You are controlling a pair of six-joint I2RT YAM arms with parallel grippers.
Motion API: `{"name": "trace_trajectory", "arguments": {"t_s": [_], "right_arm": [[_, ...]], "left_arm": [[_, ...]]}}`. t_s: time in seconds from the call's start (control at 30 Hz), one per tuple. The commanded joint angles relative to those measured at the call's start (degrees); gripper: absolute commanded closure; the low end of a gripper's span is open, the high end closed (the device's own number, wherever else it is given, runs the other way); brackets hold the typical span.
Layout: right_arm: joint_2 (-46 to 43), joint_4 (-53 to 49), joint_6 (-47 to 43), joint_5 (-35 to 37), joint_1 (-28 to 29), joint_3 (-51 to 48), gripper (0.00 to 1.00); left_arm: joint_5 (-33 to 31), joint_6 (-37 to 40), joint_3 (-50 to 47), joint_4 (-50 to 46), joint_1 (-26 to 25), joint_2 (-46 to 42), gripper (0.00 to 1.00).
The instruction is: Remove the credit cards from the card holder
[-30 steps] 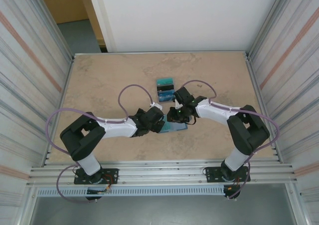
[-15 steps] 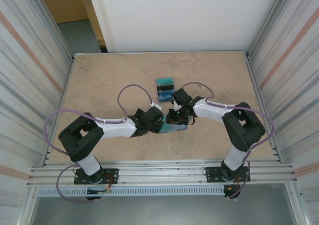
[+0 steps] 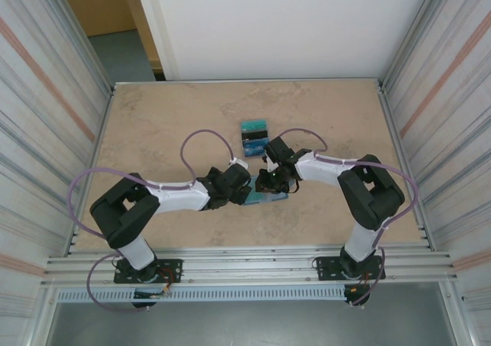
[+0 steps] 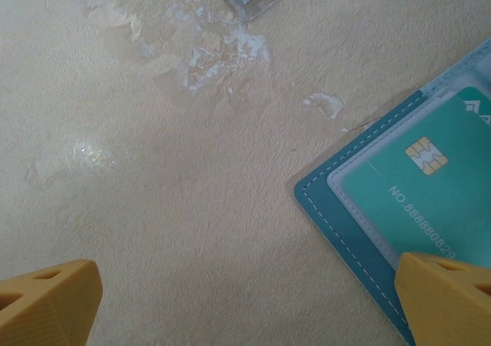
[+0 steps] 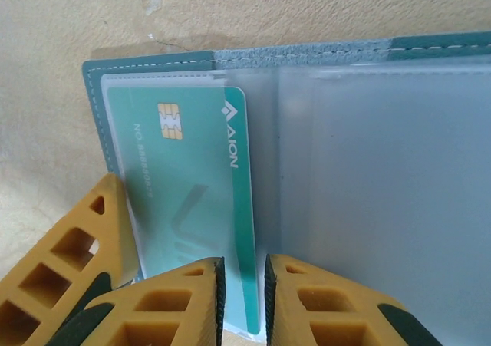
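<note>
Right wrist: right gripper (image 5: 244, 300) slightly open over teal card (image 5: 192, 185) inside card holder (image 5: 430, 51).
Left wrist: left gripper (image 4: 245, 300) spread wide over table (image 4: 176, 177).
Top: loose cards (image 3: 254, 135) beyond; ribbed metal walls (image 3: 54, 108).

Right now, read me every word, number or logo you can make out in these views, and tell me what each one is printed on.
"AION", beside a diamond logo: on the teal plastic card tucked in the soft teal-blue card holder.
"NO 88888...": on that same card, beside its gold chip; the later digits are blurred or covered.
The loose teal and dark cards farther back: print too small to read.
</note>
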Motion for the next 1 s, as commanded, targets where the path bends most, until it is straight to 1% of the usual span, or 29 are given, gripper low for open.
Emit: {"name": "trace_trajectory", "arguments": {"t_s": [0.0, 0.23, 0.37, 0.5, 0.63, 0.8, 0.97], "right_arm": [[1.29, 0.58, -0.34, -1.34, 0.04, 1.28, 0.79], [1.88, 1.69, -0.08, -2.74, -0.62, 0.62, 0.79], [1.78, 3.99, 0.96, -5.40, -1.38, -0.81, 0.79], [1.05, 8.81, 2.69, -9.88, -2.70, -3.31, 0.83], [-0.23, 14.72, 4.58, -14.39, -4.22, -6.00, 0.85], [-0.56, 18.49, 6.09, -17.59, -5.38, -7.56, 0.87], [-0.90, 22.77, 8.13, -20.34, -6.61, -9.56, 0.86]], "left_arm": [[-1.28, -0.27, -0.06, -1.12, 0.41, 0.41, 0.01], [-1.18, 0.10, 0.63, -1.49, 0.38, 2.21, 0.01], [-0.92, 0.07, 0.83, -1.69, 0.41, 2.76, 0.01], [-1.08, 0.19, 0.90, -2.08, 0.46, 2.89, 0.01], [-1.28, 0.28, 0.92, -2.40, 0.45, 2.85, 0.01], [-1.27, 0.36, 1.11, -2.54, 0.48, 3.08, 0.01], [-1.32, 0.30, 1.28, -2.82, 0.55, 3.33, 0.01]]}}
